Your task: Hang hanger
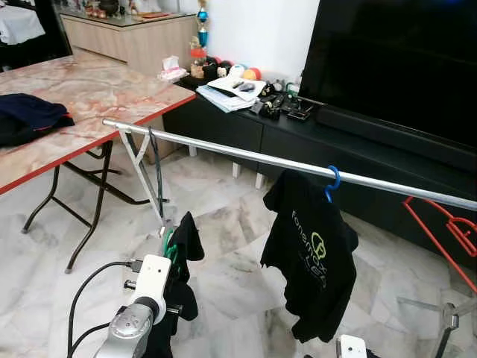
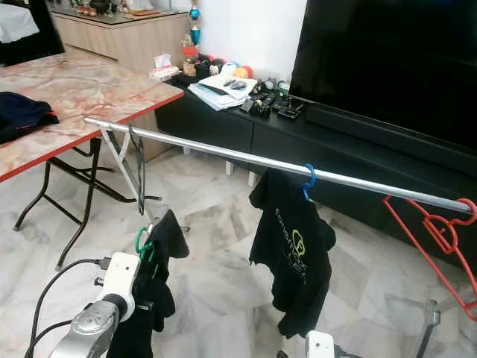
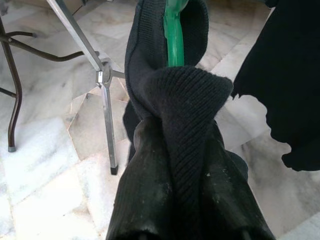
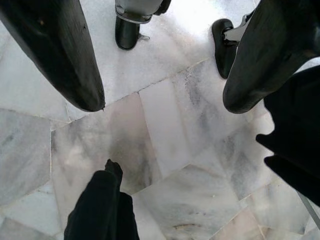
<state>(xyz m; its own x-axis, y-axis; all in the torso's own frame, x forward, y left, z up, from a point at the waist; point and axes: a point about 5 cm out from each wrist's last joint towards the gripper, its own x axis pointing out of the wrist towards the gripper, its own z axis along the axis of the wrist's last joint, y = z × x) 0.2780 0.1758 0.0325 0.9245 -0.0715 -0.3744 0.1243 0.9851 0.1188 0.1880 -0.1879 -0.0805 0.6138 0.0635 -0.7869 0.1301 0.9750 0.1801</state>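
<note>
My left gripper is shut on the collar of a black knitted garment that hangs on a green hanger. In the eye views this bundle is held low, below the left end of the silver rail. A black T-shirt hangs from the rail's middle on a blue hanger. A red hanger hangs at the rail's right end. My right gripper is open, well above the floor, with nothing between its fingers.
The rack's slanted legs stand just beyond my left arm. A marble-topped folding table with dark clothes is to the left. A black TV console with clutter and a large TV run behind the rail.
</note>
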